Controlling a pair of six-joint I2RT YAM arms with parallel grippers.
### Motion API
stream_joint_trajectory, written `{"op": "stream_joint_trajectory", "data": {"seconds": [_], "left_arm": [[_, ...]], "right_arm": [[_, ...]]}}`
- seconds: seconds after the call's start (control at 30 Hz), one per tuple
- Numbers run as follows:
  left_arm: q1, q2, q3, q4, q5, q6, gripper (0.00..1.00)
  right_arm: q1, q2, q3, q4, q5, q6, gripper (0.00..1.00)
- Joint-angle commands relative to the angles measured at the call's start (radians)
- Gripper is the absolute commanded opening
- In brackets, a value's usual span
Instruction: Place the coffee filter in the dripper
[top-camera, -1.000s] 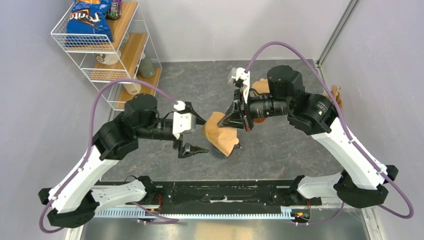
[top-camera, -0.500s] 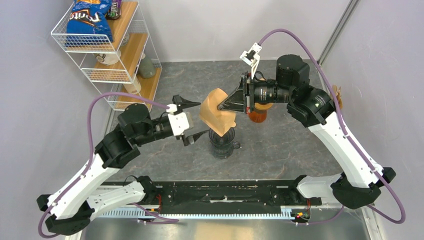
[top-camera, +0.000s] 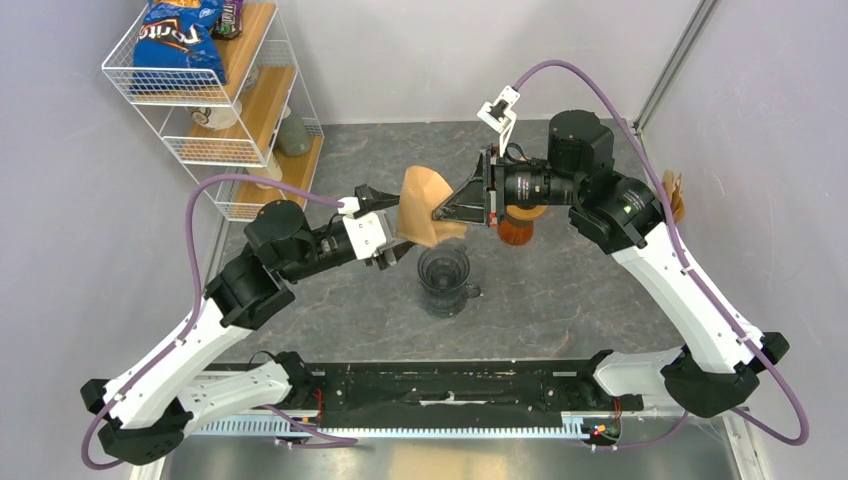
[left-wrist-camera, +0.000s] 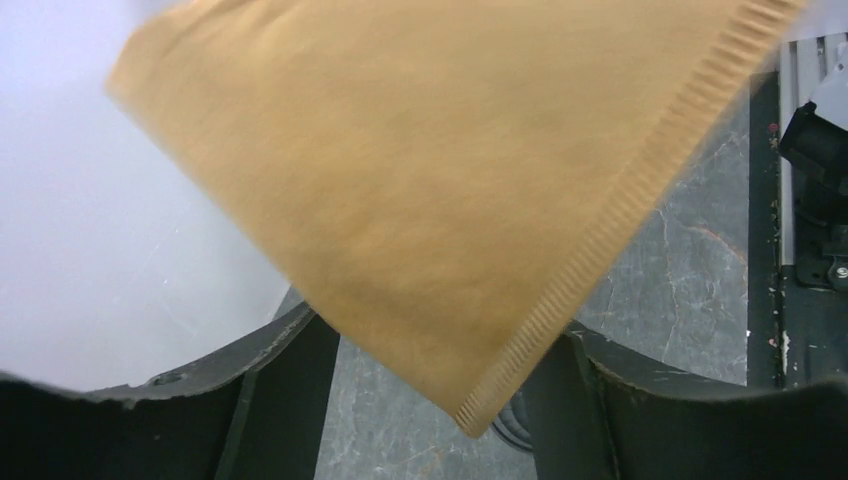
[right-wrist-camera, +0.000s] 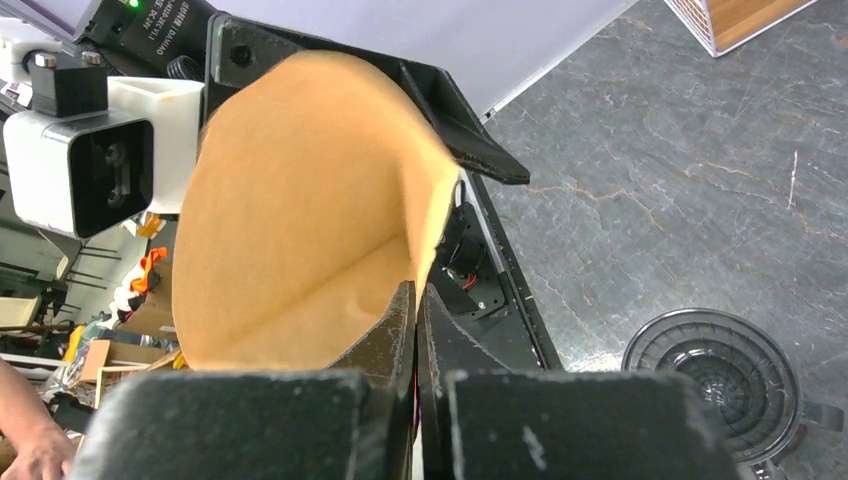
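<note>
Right gripper (top-camera: 441, 213) pinches one edge of the tan coffee filter (top-camera: 420, 203), held aloft at 11 o'clock of the black dripper (top-camera: 444, 272). The left gripper (top-camera: 384, 226), jaws wide, straddles the paper without clamping. Done well, the step likely means spreading the cone's mouth, then lowering it tip-first, centred over the dripper. Only the right wrist view shows the mouth parted; the left wrist view alone reveals the crimped seam.
</note>
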Motion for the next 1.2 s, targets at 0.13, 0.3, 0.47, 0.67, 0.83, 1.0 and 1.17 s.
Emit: {"op": "stream_joint_trajectory", "data": {"seconds": [0.13,0.3,0.47,0.67,0.83,1.0,1.17], "left_arm": [[-0.002,-0.001,0.031,0.011,0.073,0.010,0.37],[-0.002,-0.009,0.017,0.000,0.099,0.038,0.22],[-0.003,-0.015,0.013,-0.016,0.142,0.062,0.10],[-0.002,-0.017,0.012,-0.049,0.223,0.065,0.02],[-0.003,-0.020,0.006,-0.067,0.259,0.078,0.02],[-0.003,-0.013,0.012,-0.084,0.311,0.076,0.02],[-0.001,-0.016,0.009,-0.101,0.330,0.082,0.02]], "right_arm": [[-0.004,-0.003,-0.010,0.050,-0.020,-0.020,0.00],[-0.003,-0.007,-0.023,0.057,-0.028,-0.052,0.00],[-0.003,-0.006,-0.019,0.056,-0.045,-0.089,0.38],[-0.003,-0.011,0.000,0.029,-0.069,-0.182,0.51],[-0.002,-0.014,0.019,-0.022,-0.073,-0.225,0.52],[-0.003,-0.012,0.045,-0.045,-0.077,-0.282,0.60],[-0.002,0.001,0.077,-0.085,-0.093,-0.329,0.92]]}}
